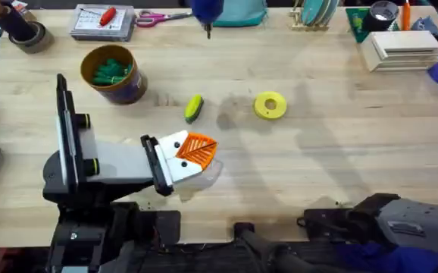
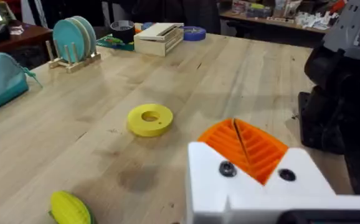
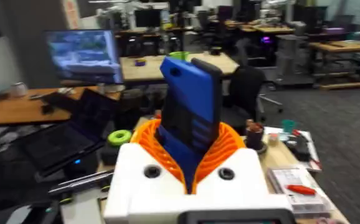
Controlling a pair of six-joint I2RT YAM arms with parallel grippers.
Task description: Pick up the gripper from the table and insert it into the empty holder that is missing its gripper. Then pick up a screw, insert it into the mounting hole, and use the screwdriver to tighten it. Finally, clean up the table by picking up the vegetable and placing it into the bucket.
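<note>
My left gripper (image 1: 200, 150) rests low over the table's near middle, shut with nothing between its jaws. In the left wrist view its two orange ribbed fingers (image 2: 255, 146) meet along a seam, seated in the white holder (image 2: 255, 193) with two dark screw heads. My right gripper (image 3: 189, 137) is shut on the blue screwdriver (image 3: 189, 99), raised and facing the room. The screwdriver (image 1: 206, 9) also appears at the overhead view's top edge, dark tip pointing nearer. The corn vegetable (image 1: 194, 107) (image 2: 71, 208) lies just beyond the left gripper. The bucket (image 1: 107, 50) stands at the far left, holding green pieces.
A yellow ring disc (image 1: 270, 105) (image 2: 150, 119) lies right of the corn. Along the far edge stand a tape roll (image 1: 26, 34), a screw box (image 1: 102, 23), pink scissors (image 1: 158, 17), a teal pouch (image 1: 238, 11), a plate rack (image 1: 316, 14) and a white box (image 1: 401, 49).
</note>
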